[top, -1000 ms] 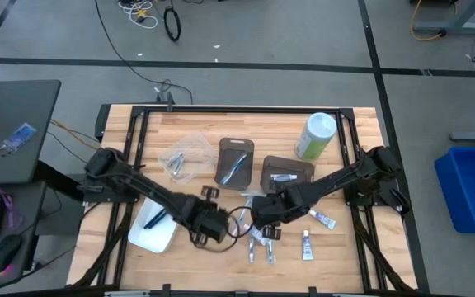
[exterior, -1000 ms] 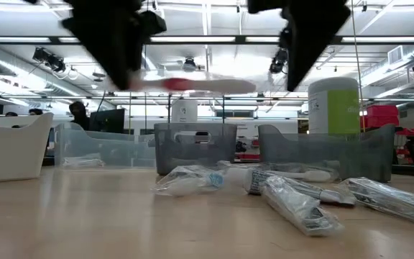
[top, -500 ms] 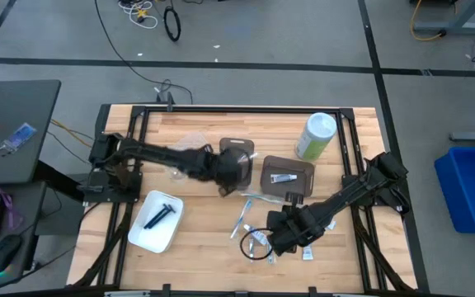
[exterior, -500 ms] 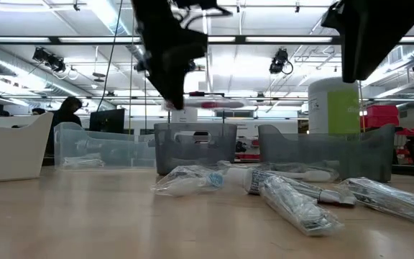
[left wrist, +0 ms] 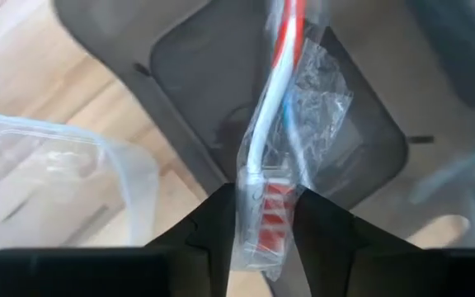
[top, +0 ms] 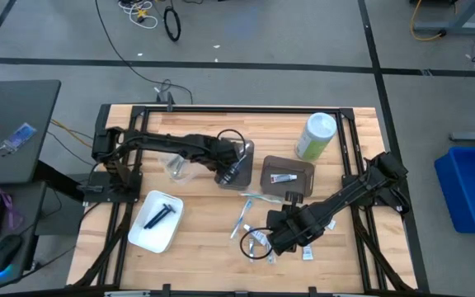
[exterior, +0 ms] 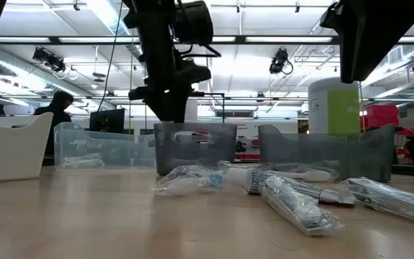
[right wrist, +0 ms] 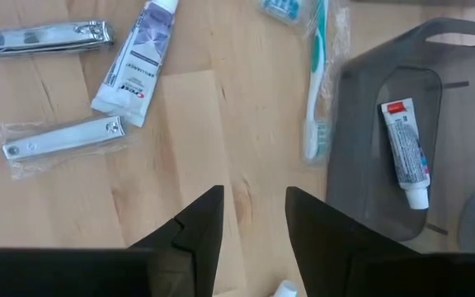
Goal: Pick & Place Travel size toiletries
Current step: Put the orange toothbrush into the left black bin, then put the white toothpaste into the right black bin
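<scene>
Over the dark bin (top: 236,162) at the table's middle, the left gripper (left wrist: 268,216) pinches a wrapped red-and-white toothbrush (left wrist: 275,124) between its 2 fingers, while the right gripper (right wrist: 252,216) hovers with jaws parted and empty above scattered tubes (right wrist: 134,59) and nail clippers (right wrist: 64,137).

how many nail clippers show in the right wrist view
2: one wrapped nail clipper on the wood, another wrapped clipper nearby beside a small tube. More may lie out of frame.
</scene>
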{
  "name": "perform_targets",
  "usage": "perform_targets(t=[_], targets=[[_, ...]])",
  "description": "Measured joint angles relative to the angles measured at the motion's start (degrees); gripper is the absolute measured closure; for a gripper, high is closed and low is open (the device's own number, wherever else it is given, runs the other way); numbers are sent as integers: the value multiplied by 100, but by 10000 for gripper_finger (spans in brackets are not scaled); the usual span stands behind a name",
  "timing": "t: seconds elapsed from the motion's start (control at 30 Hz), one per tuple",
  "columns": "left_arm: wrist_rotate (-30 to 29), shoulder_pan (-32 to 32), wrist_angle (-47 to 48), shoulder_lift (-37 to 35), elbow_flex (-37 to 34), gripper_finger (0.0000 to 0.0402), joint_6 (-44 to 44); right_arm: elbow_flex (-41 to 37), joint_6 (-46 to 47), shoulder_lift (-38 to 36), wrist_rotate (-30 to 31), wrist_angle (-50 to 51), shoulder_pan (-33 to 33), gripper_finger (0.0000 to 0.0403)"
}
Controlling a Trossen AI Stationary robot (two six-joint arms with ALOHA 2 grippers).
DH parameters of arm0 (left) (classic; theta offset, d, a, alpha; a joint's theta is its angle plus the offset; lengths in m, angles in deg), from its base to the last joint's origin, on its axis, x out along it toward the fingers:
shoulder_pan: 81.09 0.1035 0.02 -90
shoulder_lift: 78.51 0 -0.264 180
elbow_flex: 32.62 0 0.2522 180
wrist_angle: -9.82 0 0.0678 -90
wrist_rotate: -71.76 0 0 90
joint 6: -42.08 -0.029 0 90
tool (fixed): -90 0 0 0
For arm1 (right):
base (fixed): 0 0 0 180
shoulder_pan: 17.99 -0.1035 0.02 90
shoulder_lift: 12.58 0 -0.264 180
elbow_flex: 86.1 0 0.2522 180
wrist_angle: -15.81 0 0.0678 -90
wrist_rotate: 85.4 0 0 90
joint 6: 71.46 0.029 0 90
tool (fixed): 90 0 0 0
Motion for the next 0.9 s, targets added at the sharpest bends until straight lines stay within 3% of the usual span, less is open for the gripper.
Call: perform_targets(t=[0.37,0.53,0.67,0.77,0.9], targets=[[268,-152,-177,0,0,227,-174,-1,-133,0,148,0,0,263],[818,-211,-174,-93,0,224,-383,-1,-133,0,149,-5,0,263],[1336,-226,-71,-469,0,229,-1071,-1,-133,0,146,-49,0,262],[1473,-290,55,-859,0,230,-1038,-1,-134,1,213,-66,0,263],[1127,-472,289,-1516,2,230,-1777,1,-232,2,1023,-11,0,263]])
